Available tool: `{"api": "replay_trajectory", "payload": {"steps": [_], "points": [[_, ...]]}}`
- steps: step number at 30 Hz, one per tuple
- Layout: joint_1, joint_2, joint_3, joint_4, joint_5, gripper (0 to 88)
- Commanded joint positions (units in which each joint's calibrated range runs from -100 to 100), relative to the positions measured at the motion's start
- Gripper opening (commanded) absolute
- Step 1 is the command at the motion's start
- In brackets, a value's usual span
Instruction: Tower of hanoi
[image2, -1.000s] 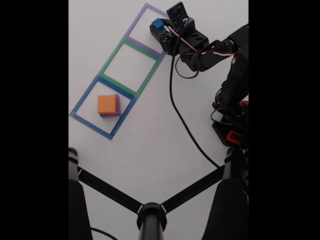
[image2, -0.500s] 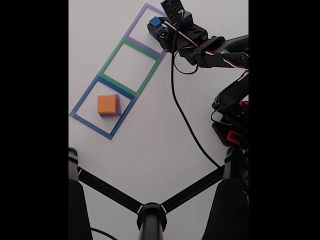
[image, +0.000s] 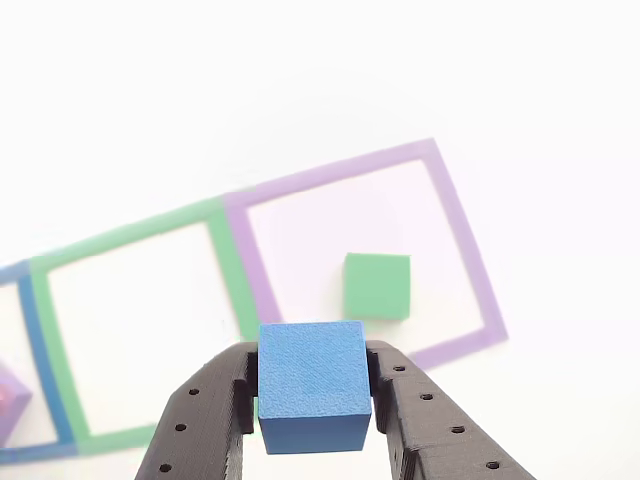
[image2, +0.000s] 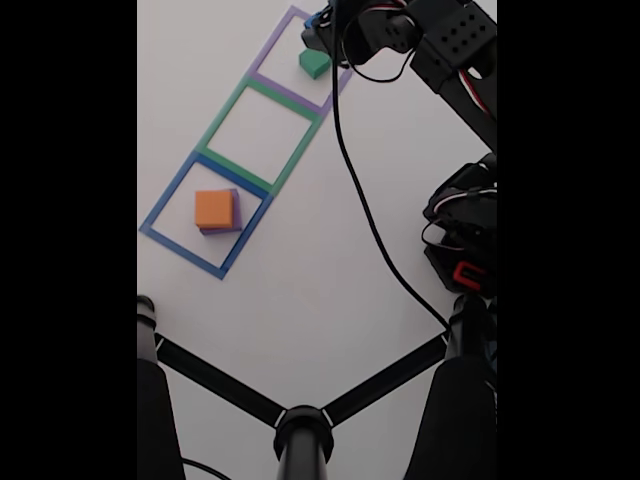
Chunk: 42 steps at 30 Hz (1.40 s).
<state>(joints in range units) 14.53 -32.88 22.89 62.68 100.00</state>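
White, matte and evenly lit, the bench carries three taped outlines in a diagonal row: a purple outline by the far edge, a green outline in the middle, a blue outline nearest the camera stand.

The claw is pinching the blue cube, its two black fingers pressed flat against opposite faces. In the other view the cube sits high in the grip and appears to be carried above the bench. The green cube rests on the bench inside the purple outline, beyond and slightly right of the held cube in that view, apart from the claw. The orange block lies on the purple block inside the blue outline, well apart from the arm.

The step in hand looks like carrying the blue cube to another square. To do it well, keep the grip firm and the cube level, travel high enough to clear the green cube, centre it over the target, lower until it rests flat, and only then spread the fingers.
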Motion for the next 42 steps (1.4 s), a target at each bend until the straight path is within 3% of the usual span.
{"api": "replay_trajectory", "payload": {"steps": [1,9,21,32,42], "points": [[-2.75,-2.37,-19.21,18.54,0.00,3.0],[-6.56,-1.33,-32.48,31.82,0.00,2.9],[-11.90,-1.57,-27.93,30.12,0.00,2.9],[-14.11,-8.62,5.05,1.63,0.00,3.1],[-16.78,-8.38,32.04,-33.34,0.00,3.3]]}}
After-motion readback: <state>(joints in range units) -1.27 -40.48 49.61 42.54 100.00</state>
